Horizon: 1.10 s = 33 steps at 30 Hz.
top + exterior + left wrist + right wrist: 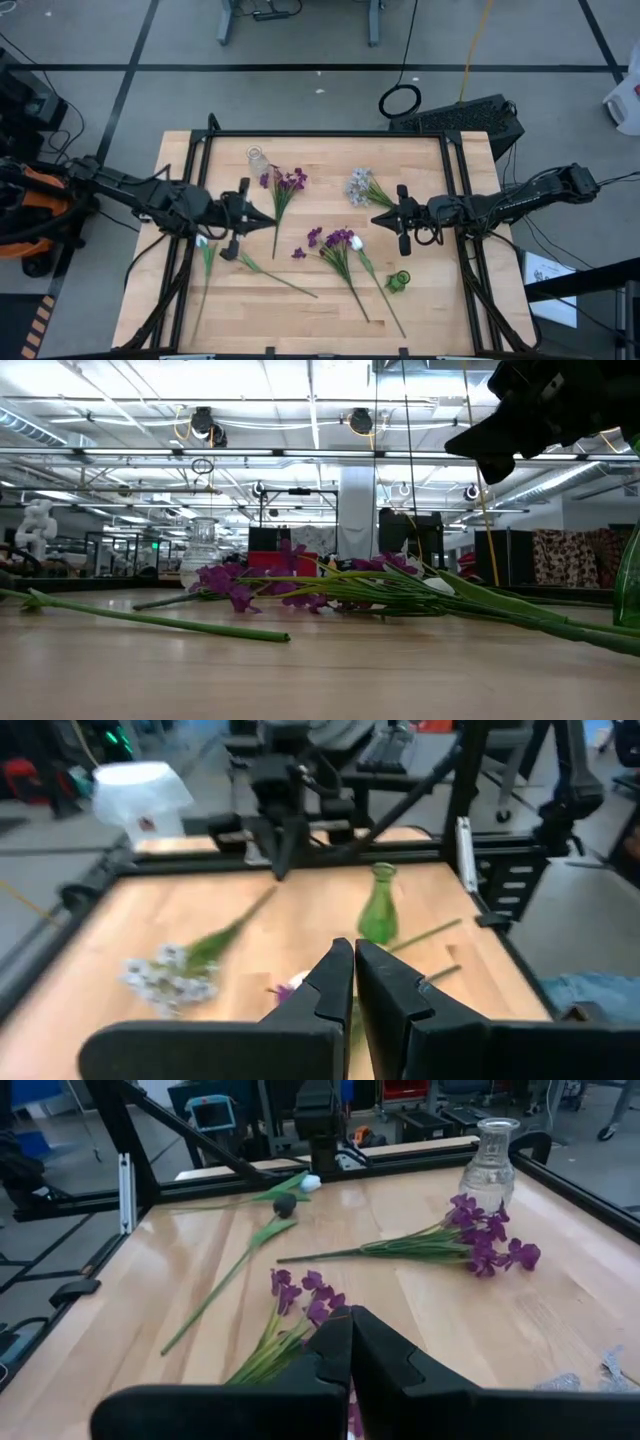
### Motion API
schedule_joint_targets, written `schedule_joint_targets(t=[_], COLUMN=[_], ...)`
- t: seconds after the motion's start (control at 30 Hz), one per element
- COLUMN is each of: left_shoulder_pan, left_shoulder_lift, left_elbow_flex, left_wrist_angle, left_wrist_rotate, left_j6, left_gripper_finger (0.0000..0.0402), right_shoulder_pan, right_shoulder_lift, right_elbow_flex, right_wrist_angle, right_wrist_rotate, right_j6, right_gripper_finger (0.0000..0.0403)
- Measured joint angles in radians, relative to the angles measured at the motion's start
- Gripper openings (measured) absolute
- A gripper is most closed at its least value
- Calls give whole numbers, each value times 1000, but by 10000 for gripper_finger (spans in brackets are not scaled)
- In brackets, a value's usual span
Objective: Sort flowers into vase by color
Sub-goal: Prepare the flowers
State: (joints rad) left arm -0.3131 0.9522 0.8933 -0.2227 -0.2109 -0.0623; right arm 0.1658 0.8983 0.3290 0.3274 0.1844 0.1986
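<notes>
At the table's left, a white-budded flower [203, 243] lies near the left edge on a thin green stalk, just beside the left gripper [268, 219], whose fingers are pressed together on nothing. A clear vase [258, 158] stands near the far edge, a purple spray [288, 182] beside it. Centrally, more purple flowers [330, 240] fan toward the far edge. A pale grey-blue cluster [360, 186] lies just beyond the right gripper [378, 218], likewise closed and empty. A green vase [398, 281] sits right of centre. Bare wood lies along the near-left and right edges.
</notes>
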Motion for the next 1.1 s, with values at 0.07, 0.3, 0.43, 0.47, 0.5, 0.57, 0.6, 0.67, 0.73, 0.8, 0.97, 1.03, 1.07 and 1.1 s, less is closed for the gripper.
schedule_joint_targets(t=[0.07, 0.3, 0.43, 0.47, 0.5, 0.57, 0.6, 0.67, 0.73, 0.8, 0.97, 1.03, 1.07, 1.1], left_shoulder_pan=[-8, -53, -90, -98, -107, -124, -132, -147, -163, -174, -192, -197, -199, -200], left_shoulder_lift=[36, 171, 247, 263, 280, 311, 326, 353, 377, 399, 431, 439, 440, 440], left_elbow_flex=[4, -13, -13, -13, -13, -13, -13, -13, -13, -13, -13, -14, -14, -14], left_wrist_angle=[8, 0, 2, 3, 3, 3, 4, 3, 6, 12, 12, 4, -1, -1], left_wrist_rotate=[14, 22, 18, 6, -7, -41, -54, -65, -70, -75, -79, -80, -81, -86], left_j6=[-19, -153, -210, -232, -257, -309, -327, -350, -377, -426, -508, -531, -538, -554], left_gripper_finger=[24, 24, 24, 24, 24, 24, 24, 24, 24, 24, 24, 24, 24, 24], right_shoulder_pan=[0, 8, 44, 51, 56, 67, 74, 89, 107, 126, 147, 147, 147, 147], right_shoulder_lift=[0, 29, 72, 83, 95, 119, 129, 154, 181, 208, 262, 274, 279, 284], right_elbow_flex=[0, 0, 0, 0, 0, 0, 0, 0, 0, 0, 0, 0, 0, 0], right_wrist_angle=[-1, 9, 75, 101, 128, 174, 187, 211, 229, 248, 308, 330, 341, 351], right_wrist_rotate=[0, -7, -5, -4, -3, -3, -2, 0, 10, 44, 126, 129, 129, 130], right_j6=[-1, 80, 98, 92, 92, 105, 121, 160, 191, 209, 210, 210, 210, 209], right_gripper_finger=[0, 0, 0, 0, 0, 0, 0, 0, 0, 0, 0, 0, 0, 0])
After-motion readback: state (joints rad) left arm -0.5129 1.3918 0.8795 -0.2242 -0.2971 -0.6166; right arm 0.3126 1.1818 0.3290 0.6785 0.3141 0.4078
